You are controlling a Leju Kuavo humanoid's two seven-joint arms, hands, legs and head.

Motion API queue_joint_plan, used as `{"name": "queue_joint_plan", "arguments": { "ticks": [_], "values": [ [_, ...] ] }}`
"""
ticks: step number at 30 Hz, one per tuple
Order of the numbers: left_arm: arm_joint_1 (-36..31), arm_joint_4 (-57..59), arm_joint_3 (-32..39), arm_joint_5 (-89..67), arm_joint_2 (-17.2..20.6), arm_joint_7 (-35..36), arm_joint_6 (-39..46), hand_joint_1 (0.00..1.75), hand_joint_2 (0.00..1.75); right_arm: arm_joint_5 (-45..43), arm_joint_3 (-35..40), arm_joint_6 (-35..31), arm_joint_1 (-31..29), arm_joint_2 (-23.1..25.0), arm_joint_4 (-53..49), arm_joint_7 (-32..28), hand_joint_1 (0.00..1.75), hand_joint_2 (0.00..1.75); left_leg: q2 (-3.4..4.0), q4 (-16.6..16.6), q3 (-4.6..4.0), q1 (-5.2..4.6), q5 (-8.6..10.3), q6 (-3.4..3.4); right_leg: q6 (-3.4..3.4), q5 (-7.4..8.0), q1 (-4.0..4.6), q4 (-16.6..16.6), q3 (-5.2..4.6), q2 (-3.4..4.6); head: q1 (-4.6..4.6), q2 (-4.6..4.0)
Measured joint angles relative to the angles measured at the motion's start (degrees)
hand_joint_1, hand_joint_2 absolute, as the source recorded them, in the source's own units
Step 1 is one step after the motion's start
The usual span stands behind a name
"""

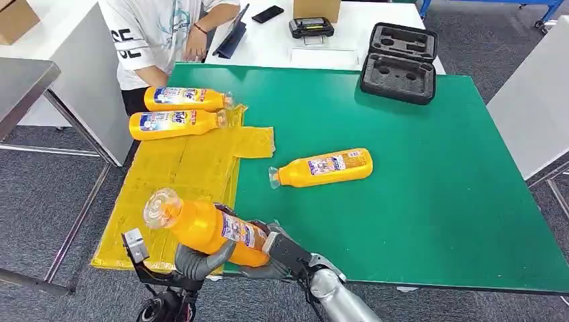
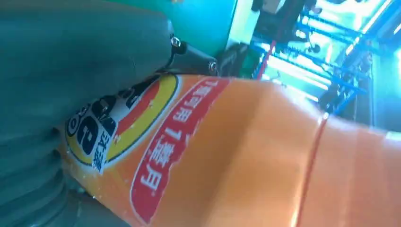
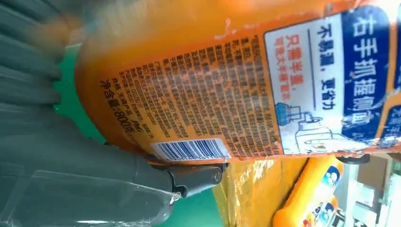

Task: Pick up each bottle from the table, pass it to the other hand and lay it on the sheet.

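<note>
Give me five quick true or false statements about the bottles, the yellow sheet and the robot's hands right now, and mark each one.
1. Two orange bottles lie on the yellow sheet. True: one at its far edge, the other just nearer.
2. The green table has no bottle left on it. False: one orange bottle lies on its side there, off the sheet.
3. Both hands are on the same bottle. True: the left hand and right hand both hold the held bottle.
4. The held bottle already rests flat on the sheet. False: it is in the hands, tilted above the near table edge.
5. The black foam case is closed. False: it lies open.
</note>
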Motion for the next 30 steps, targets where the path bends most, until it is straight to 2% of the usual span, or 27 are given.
{"name": "queue_joint_plan", "arguments": {
  "ticks": [9, 10, 11, 13, 14, 19, 30],
  "values": [
    [0.26, 0.04, 0.66, 1.75, 0.31, 0.59, -2.25, 1.75, 1.75, -0.09, 0.72, 0.28, -0.68, 0.00, 0.96, -0.20, 1.57, 1.75, 0.00, 0.00, 0.00, 0.00, 0.00, 0.00, 0.00, 0.00, 0.00, 0.00, 0.00, 0.00, 0.02, 0.00],
    [0.27, 0.11, 0.83, 1.86, 0.39, 0.72, -2.68, 1.75, 1.75, -0.07, 0.85, 0.28, -0.68, 0.00, 0.98, -0.20, 1.41, 1.75, 0.00, 0.00, 0.00, 0.00, 0.00, 0.00, 0.00, 0.00, 0.00, 0.00, 0.00, 0.00, -0.02, 0.00],
    [0.28, 0.18, 0.92, 1.81, 0.42, 0.83, -2.90, 1.75, 1.75, 0.00, 0.90, 0.28, -0.69, 0.00, 1.00, -0.15, 0.00, 1.75, 0.00, 0.00, 0.00, 0.00, 0.00, 0.00, 0.00, 0.00, 0.00, 0.00, 0.00, 0.00, 0.00, 0.00],
    [0.32, 0.17, 0.96, 0.38, 0.41, 0.85, -2.41, 1.75, 1.75, 0.04, 0.92, 0.22, -0.70, 0.00, 1.07, -0.11, 0.00, 1.75, -0.01, 0.00, 0.00, 0.00, 0.00, 0.00, 0.00, 0.00, 0.00, 0.00, 0.00, 0.00, 0.00, 0.00],
    [0.30, 0.17, 0.94, -1.43, 0.41, 0.70, -0.78, 1.75, 1.75, 0.11, 0.92, -0.05, -0.70, 0.00, 1.14, 0.04, 0.00, 0.00, -0.01, 0.00, 0.00, 0.00, 0.00, 0.00, 0.00, 0.00, 0.00, 0.00, 0.00, 0.00, 0.00, 0.00],
    [0.45, -0.04, -0.18, -9.42, -0.02, 0.31, 6.05, 1.75, 1.75, 0.50, 1.01, -1.73, -0.38, 0.07, 0.68, -0.74, 0.00, 0.00, 0.00, 0.00, 0.00, -0.01, 0.00, 0.00, 0.00, 0.00, -0.01, 0.00, 0.00, 0.00, 0.02, 0.00],
    [0.25, -2.38, 0.24, -16.14, -0.55, -0.07, 13.47, 1.75, 1.75, 0.33, 0.74, -1.81, 0.89, 0.00, -6.41, -3.10, 0.00, 0.00, 0.00, 0.00, 0.01, 0.00, 0.01, 0.00, 0.00, 0.01, 0.00, 0.00, 0.00, 0.00, 0.02, 0.00]
  ]
}}
